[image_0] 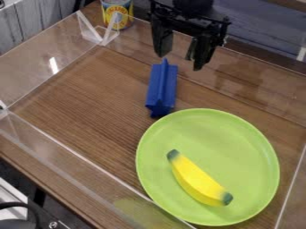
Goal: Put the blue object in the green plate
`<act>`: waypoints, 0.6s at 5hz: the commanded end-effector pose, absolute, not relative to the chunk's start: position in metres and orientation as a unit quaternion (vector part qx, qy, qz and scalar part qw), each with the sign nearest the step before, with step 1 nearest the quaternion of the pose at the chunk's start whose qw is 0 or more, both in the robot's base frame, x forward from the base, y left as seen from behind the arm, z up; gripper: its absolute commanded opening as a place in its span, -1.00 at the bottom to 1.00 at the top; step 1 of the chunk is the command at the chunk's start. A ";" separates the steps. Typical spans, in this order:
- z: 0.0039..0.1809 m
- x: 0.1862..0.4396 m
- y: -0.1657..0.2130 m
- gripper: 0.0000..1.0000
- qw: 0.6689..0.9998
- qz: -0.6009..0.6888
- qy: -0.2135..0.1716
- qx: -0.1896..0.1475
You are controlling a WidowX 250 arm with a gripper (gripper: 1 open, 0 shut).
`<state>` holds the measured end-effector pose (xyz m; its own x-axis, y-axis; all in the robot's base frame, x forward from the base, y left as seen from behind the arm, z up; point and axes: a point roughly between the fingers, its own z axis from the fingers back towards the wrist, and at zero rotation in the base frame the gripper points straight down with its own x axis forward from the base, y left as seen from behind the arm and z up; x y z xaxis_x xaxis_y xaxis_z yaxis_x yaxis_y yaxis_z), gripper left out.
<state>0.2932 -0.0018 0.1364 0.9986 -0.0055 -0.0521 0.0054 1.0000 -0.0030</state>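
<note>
While above blue object, pincer agape.

Brown wood-grain table, walled by clear plastic panels along its edges. Lying flat on it near the middle, a dark blue object, long axis running away from the camera, its near end just beside the rim of the green plate. Filling the near right part of the surface, that plate, with a yellow banana-shaped piece in it; at the far edge, a yellow-labelled can.
</note>
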 end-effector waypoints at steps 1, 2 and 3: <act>0.128 0.296 0.002 1.00 1.000 0.002 0.024 -0.001; 0.119 0.299 0.008 1.00 1.000 0.010 0.019 0.001; 0.112 0.301 0.017 1.00 1.000 0.020 0.009 0.000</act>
